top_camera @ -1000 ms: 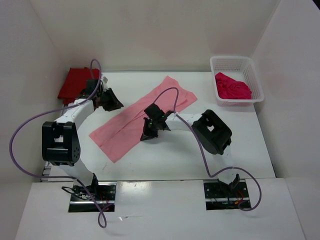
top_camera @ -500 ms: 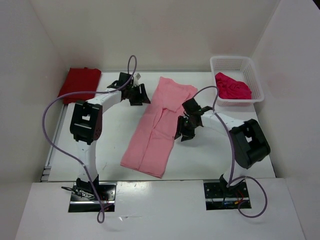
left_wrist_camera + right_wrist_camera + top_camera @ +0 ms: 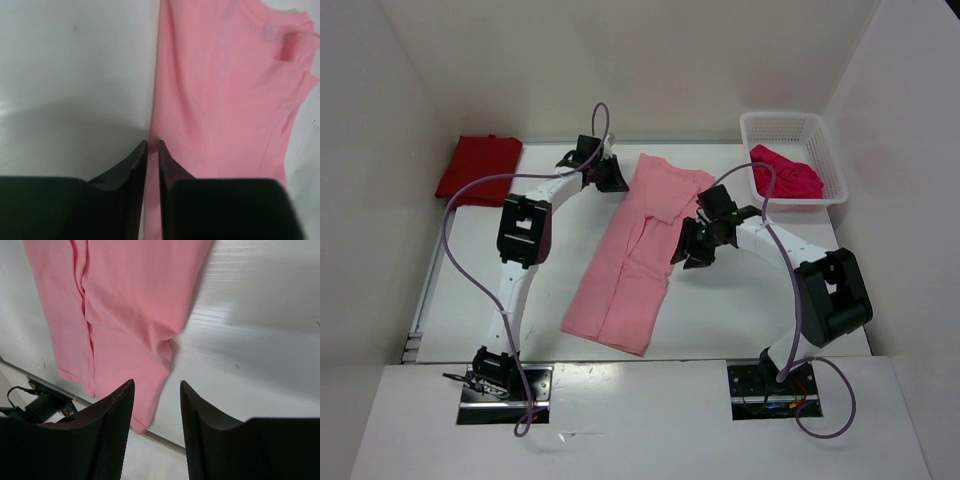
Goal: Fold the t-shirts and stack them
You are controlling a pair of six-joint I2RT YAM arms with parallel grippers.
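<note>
Pale pink and folded lengthwise into a long strip, the light pink shirt (image 3: 632, 255) lies flat in the middle of the table (image 3: 540, 300). In the top view we see it run from the far side, a little right of centre, down toward the near edge, slanting slightly to the left. Its far end is the wider one, with a sleeve turned in over it, and a fold line runs along its length.

The left gripper (image 3: 152, 144) sits at the far left edge of this shirt. In the left wrist view its jaws are drawn nearly together, with only a thin slit between them and the tips right at the hem. We cannot tell whether any cloth is pinched there.

The right gripper (image 3: 156, 384) hangs just beside the shirt's right edge, about halfway down from the far end. Its jaws stand well apart with nothing between them, and through the gap we see the hem and bare table.

Well apart from all this, the dark red shirt (image 3: 478, 168) lies folded flat in the far left corner. The crimson-pink shirt (image 3: 785, 175) sits crumpled in the white mesh basket (image 3: 782, 130) at the far right corner.
</note>
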